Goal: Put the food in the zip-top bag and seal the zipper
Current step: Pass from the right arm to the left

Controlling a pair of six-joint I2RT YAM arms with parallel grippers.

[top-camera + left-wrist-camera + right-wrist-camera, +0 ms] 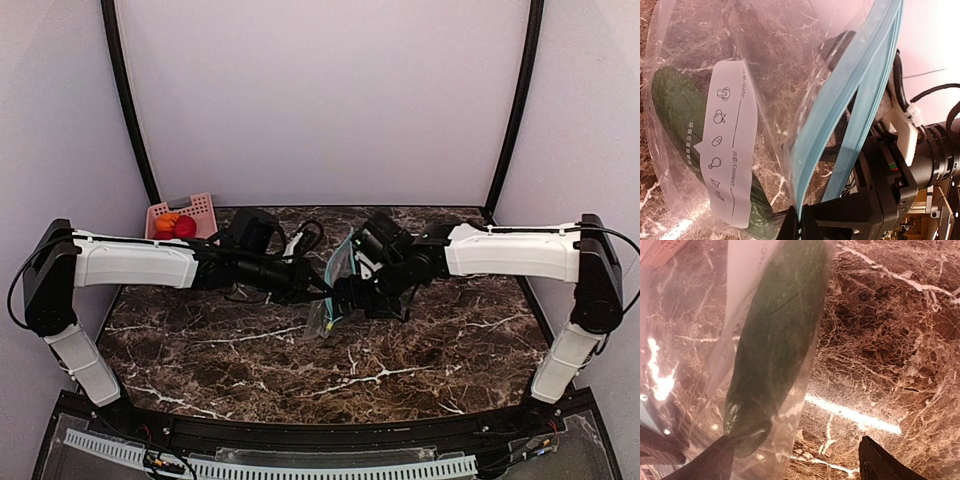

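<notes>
At centre, my left gripper (797,227) pinches the zipper (840,125) of the hanging bag (765,60), a green cucumber-like piece (675,105) already inside, while my right gripper (797,460) stands wide and empty beside it; red and orange fruit (176,225) wait in the basket (205,205) at eleven o'clock, and the zipper looks unsealed.

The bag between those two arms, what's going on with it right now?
The left tool is pinched shut on the teal zipper of a clear zip-top bag, holding it at the middle of the marble table. The zipper looks unsealed. The right tool stands open beside the bag. A long green vegetable is inside, while the red and orange fruit pieces sit in the pink basket at the back left.
</notes>
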